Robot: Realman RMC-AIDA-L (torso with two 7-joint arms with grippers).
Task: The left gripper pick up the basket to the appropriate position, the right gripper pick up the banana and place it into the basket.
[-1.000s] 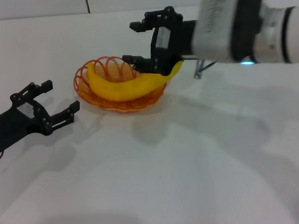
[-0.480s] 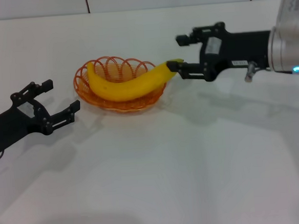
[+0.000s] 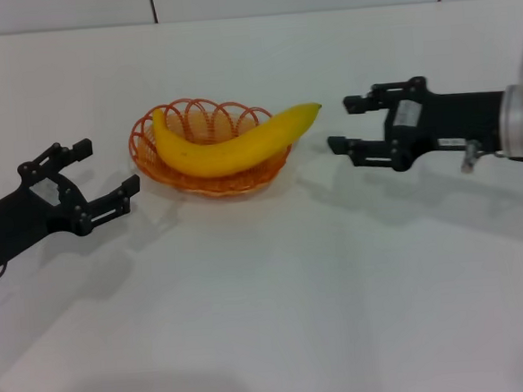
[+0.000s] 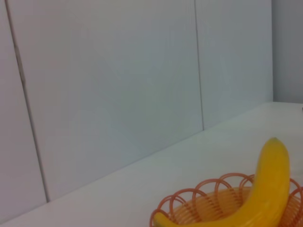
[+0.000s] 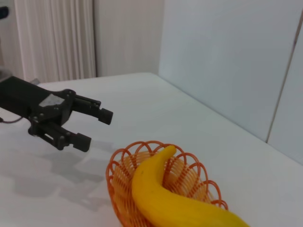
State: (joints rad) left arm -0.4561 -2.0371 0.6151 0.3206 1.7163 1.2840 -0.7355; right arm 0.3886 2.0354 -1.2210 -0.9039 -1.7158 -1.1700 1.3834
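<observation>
The banana [image 3: 231, 144] lies across the basket [image 3: 152, 168], one end overhanging right; it may roll out. The right gripper [image 3: 346, 124] and left gripper [image 3: 107, 175] gape wide, empty.

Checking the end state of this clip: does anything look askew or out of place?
Only slightly: the banana lies across the basket, its right end poking past the rim toward the open right gripper. Nothing spilled or damaged. The left gripper sits open on the basket's left, apart from it.
</observation>
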